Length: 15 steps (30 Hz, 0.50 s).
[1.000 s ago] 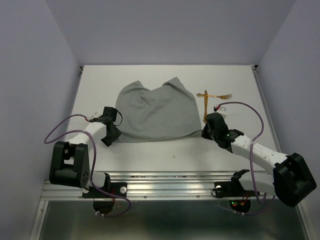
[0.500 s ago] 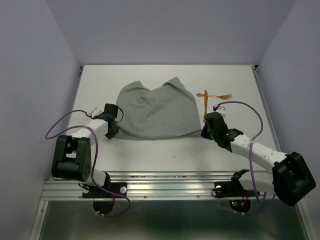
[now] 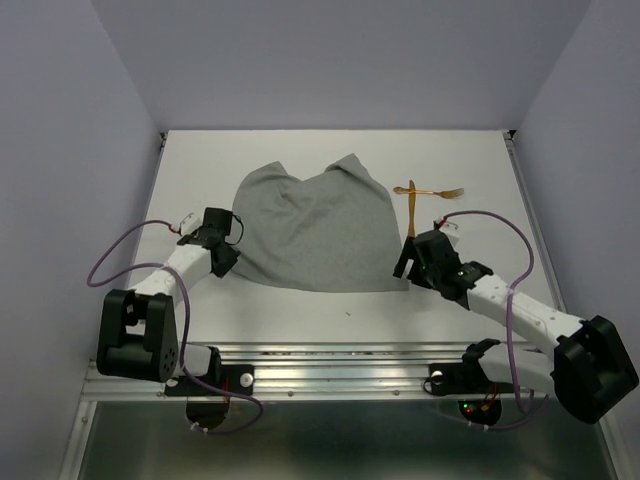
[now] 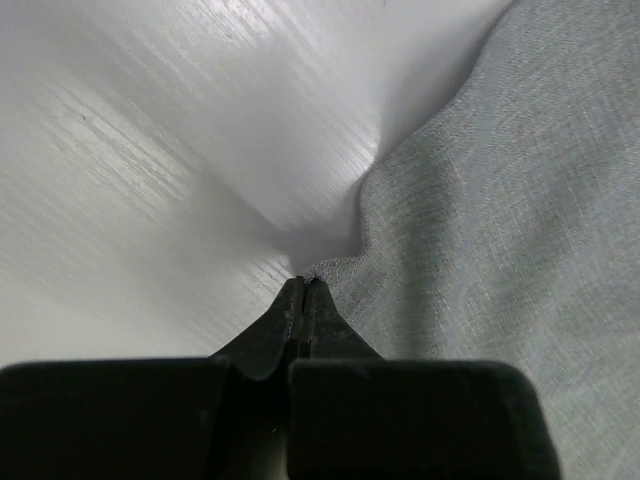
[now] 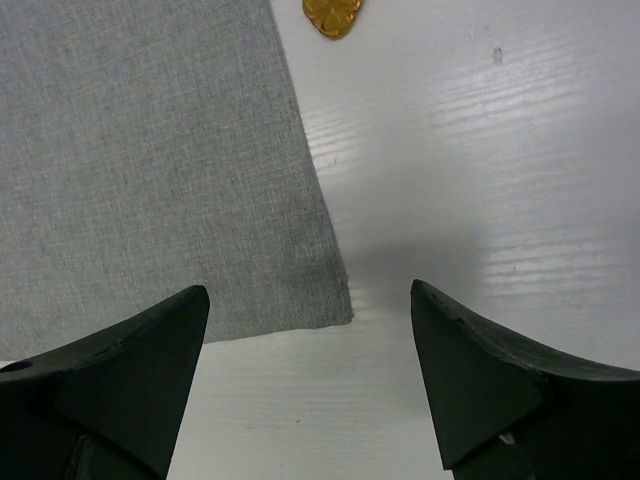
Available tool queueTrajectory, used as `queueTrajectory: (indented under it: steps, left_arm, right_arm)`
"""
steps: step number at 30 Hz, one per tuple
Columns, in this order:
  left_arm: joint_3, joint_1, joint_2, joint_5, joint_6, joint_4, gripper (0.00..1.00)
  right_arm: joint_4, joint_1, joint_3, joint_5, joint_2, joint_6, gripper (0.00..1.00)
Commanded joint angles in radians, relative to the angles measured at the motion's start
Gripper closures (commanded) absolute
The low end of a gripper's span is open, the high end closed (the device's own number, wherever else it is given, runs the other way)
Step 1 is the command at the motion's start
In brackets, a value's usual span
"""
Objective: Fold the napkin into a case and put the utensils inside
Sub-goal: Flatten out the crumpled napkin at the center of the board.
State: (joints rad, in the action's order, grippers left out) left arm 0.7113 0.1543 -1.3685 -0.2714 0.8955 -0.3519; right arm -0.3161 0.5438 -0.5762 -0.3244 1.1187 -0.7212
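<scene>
Since a second ago our left gripper (image 3: pixel 226 262) has shifted a little away from the arm bases along the left side of the plain mid-grey soft cloth napkin (image 3: pixel 310 225). Our right gripper (image 3: pixel 404 266) has slid nearer to the bases. The cloth's near edge now lies closer to us than it did, with its near right corner drawn out.

From the left wrist we see our left gripper (image 4: pixel 303 288) clenched, its black fingers pressed together on the napkin (image 4: pixel 480 200) at its edge. The cloth rises into a soft ridge just beyond the tips.

From the right wrist our right gripper (image 5: pixel 308 292) is spread wide and grasps nothing. The napkin's (image 5: pixel 150 150) near right corner lies flat between the two fingers, touching neither.

The napkin sits rumpled and unfolded in the middle of the white table (image 3: pixel 470 160), its far edge humped into two peaks.

The two thin golden-orange shiny utensils (image 3: pixel 414 192) lie crossed on the table just beside the napkin's far right side. One runs toward us along the cloth's edge and the other lies sideways, with fork tines pointing right. The rounded end of one utensil (image 5: pixel 332 15) shows at the top of the right wrist view, just beside the cloth.
</scene>
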Motion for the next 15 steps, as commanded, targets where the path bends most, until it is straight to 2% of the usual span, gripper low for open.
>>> queueTrajectory:
  steps: [1,9,12,15]
  left_arm:
    - [0.002,-0.004,0.069,0.018,-0.010,-0.036,1.00]
    - [-0.010,-0.004,0.095,0.034,-0.013,-0.027,1.00]
    - [-0.012,-0.004,0.108,0.035,-0.018,-0.027,1.00]
    - [-0.015,-0.004,0.118,0.035,-0.026,-0.021,1.00]
  right_arm:
    - [-0.057,0.002,0.039,0.039,-0.017,-0.118,0.14]
    - [0.116,0.002,0.169,0.157,0.041,-0.299,0.24]
    - [0.184,0.002,0.183,0.143,0.081,-0.310,0.31]
    - [0.213,0.002,0.176,0.125,0.111,-0.305,0.43]
